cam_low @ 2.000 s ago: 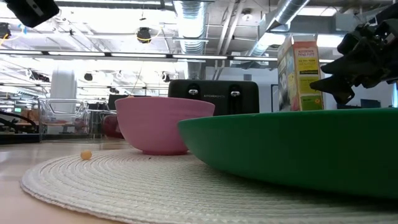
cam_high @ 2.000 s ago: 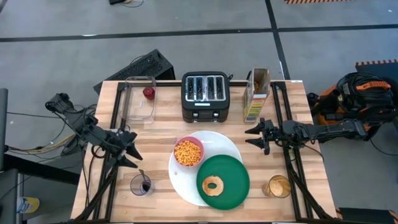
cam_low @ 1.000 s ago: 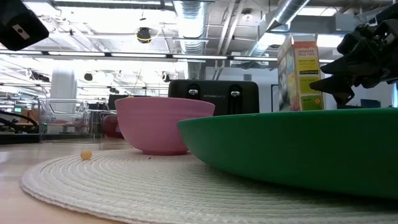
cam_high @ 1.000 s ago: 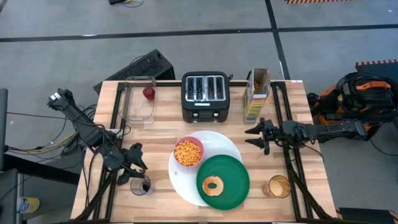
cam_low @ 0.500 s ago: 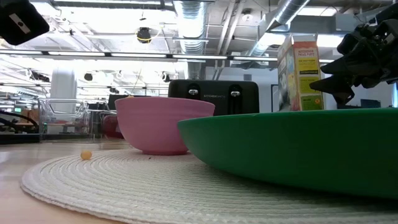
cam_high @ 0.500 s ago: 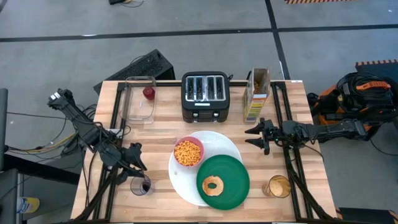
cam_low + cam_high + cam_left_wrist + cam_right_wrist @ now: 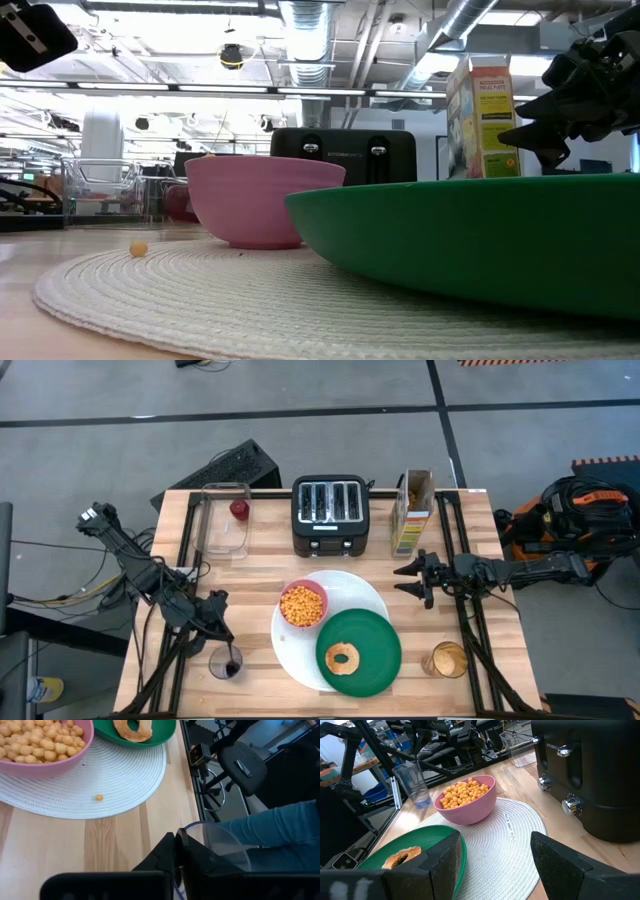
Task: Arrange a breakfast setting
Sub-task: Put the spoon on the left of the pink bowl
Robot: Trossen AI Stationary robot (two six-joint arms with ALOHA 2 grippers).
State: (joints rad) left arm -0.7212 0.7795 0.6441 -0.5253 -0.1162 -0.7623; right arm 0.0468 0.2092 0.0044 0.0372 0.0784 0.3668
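High view: big white round plate (image 7: 300, 650) at table centre, carrying the pink bowl (image 7: 303, 605) at its 10 o'clock, filled with orange cereal (image 7: 301, 606), and the smaller green plate (image 7: 375, 645) overlapping its 4 o'clock, holding a ring bagel (image 7: 343, 657). Clear rectangular container (image 7: 225, 518) at the table's 11 o'clock, a small red fruit (image 7: 240, 509) at its far corner. Black toaster (image 7: 330, 514) at 12 o'clock; open cereal box (image 7: 415, 510) just to its right. Glass (image 7: 225, 661) at 8 o'clock, a dark item inside that cannot be made out; the left gripper (image 7: 210, 622) pinches its rim, well left of the plates. Glass with amber contents (image 7: 448, 659) at 4 o'clock. The right gripper (image 7: 410, 581) hovers beside the white plate at its 2 o'clock, fingers spread apart and empty. Low view: pink bowl on the woven plate, one loose cereal piece (image 7: 138, 248) to its left, green plate rim large in front, toaster and box behind; right gripper at upper right. Left wrist view: left gripper (image 7: 176, 851) with fingers pressed together, the clear glass rim pinched between them; bowl, bagel and stray cereal piece beyond. Right wrist view: right gripper (image 7: 495, 852) with fingers wide apart, bowl of cereal ahead between them, bagel on green plate nearer one finger, toaster alongside.
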